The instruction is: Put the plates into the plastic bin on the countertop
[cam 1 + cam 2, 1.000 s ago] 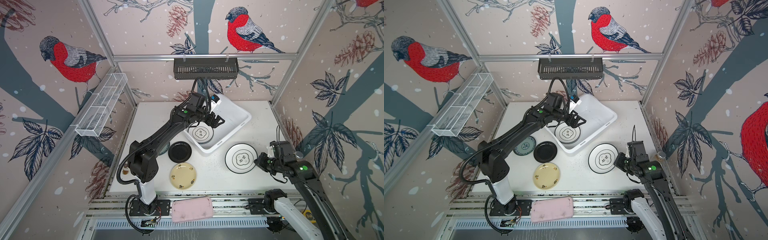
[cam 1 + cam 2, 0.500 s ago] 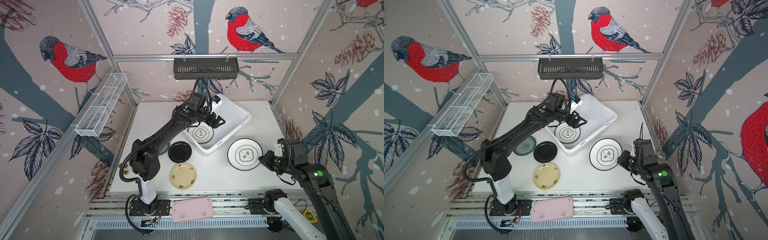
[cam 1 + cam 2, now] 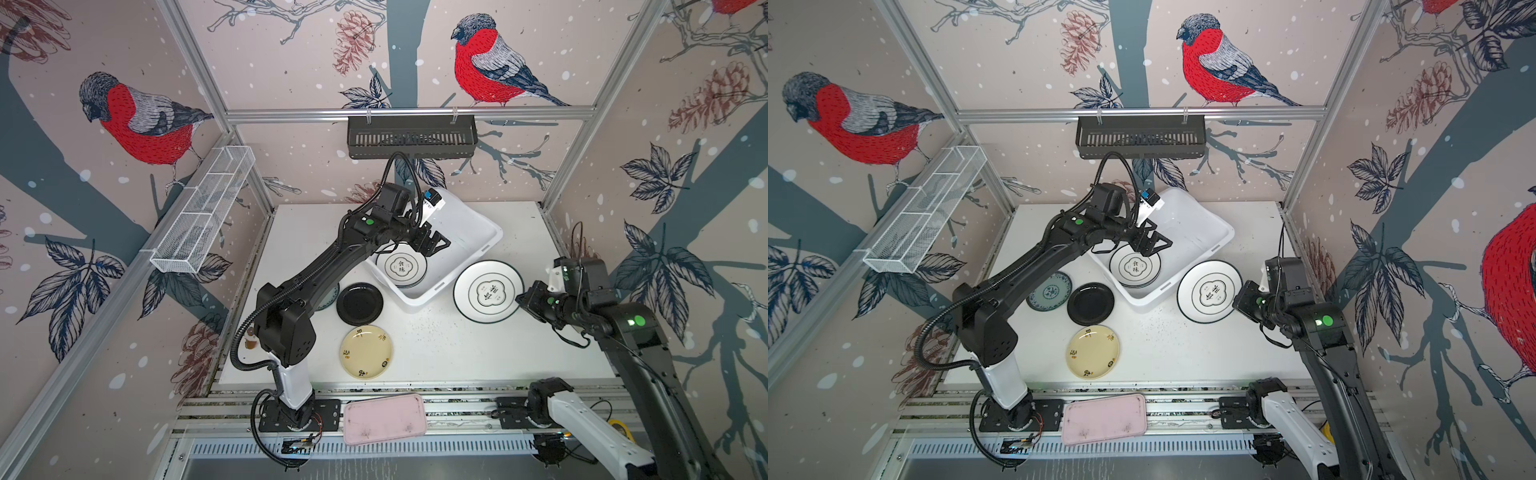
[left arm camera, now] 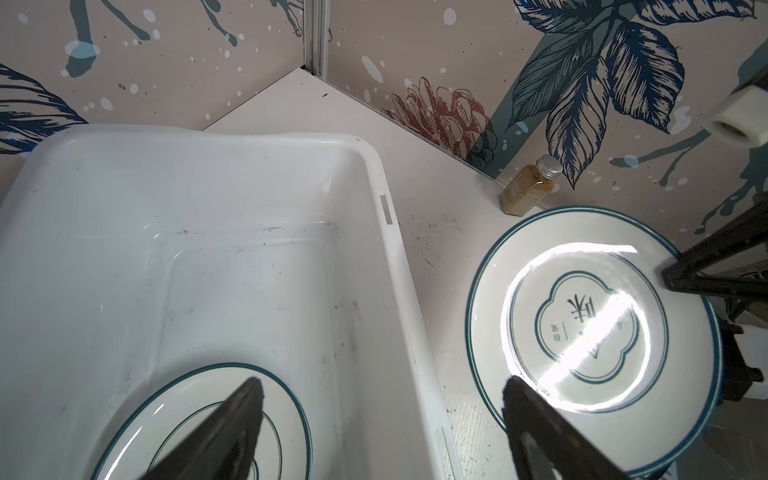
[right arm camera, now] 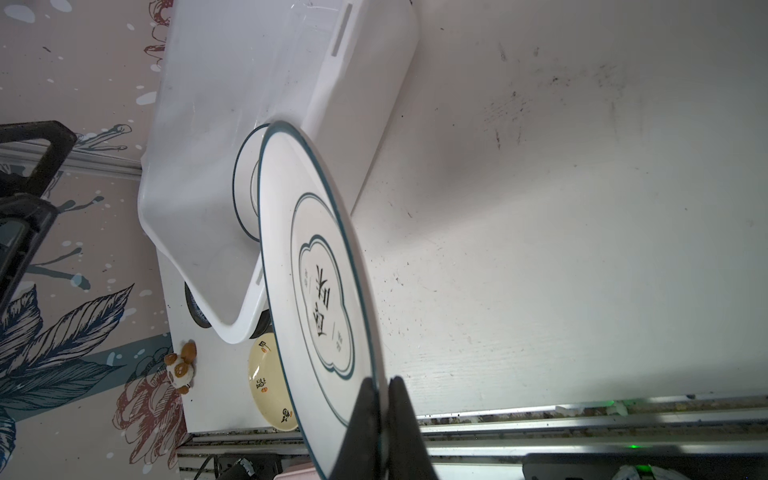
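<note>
Countertop (image 3: 457, 345): R pincer (image 5: 382, 386) pinches edge of emblem plate (image 3: 488, 291) beside bin (image 3: 469, 232); L pincer (image 3: 436, 247) wide over binned plates (image 3: 401, 266).

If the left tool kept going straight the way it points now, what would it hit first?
Probably the slotted side wall of the plastic bin: the open left tool hangs over the bin, aimed at it. Depth is unclear; the floor is possible.

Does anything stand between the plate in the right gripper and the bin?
Yes: the open left gripper hangs over the plastic bin, just above its stacked plates. The held plate seems free to reach only the bin's far end.
</note>
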{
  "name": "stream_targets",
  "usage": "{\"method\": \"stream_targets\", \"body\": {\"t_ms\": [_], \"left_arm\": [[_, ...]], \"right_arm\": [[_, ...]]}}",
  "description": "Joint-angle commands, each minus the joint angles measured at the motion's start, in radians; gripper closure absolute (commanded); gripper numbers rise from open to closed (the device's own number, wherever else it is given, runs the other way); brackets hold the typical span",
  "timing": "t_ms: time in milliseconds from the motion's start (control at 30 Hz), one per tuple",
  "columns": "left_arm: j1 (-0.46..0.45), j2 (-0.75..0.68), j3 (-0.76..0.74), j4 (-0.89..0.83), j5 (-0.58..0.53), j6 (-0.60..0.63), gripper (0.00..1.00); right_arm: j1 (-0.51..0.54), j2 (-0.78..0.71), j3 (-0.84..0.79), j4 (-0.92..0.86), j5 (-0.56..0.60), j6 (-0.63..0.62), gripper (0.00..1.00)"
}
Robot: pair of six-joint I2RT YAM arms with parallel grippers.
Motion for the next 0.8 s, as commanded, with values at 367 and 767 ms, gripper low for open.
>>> {"method": "stream_targets", "body": {"t_ms": [367,767], "left_arm": [[0.088,-0.211,-0.186,-0.047,-0.042,0.084,0.11],[0.162,-0.437,-0.396,-0.036,-0.177,0.083,0.1]], "right_arm": [[-0.001,0.31,0.21,0.216,-0.07,-0.133,1.0],[0.048,0.685,0.434,0.339,-0.145,-0.252,1.0]]}}
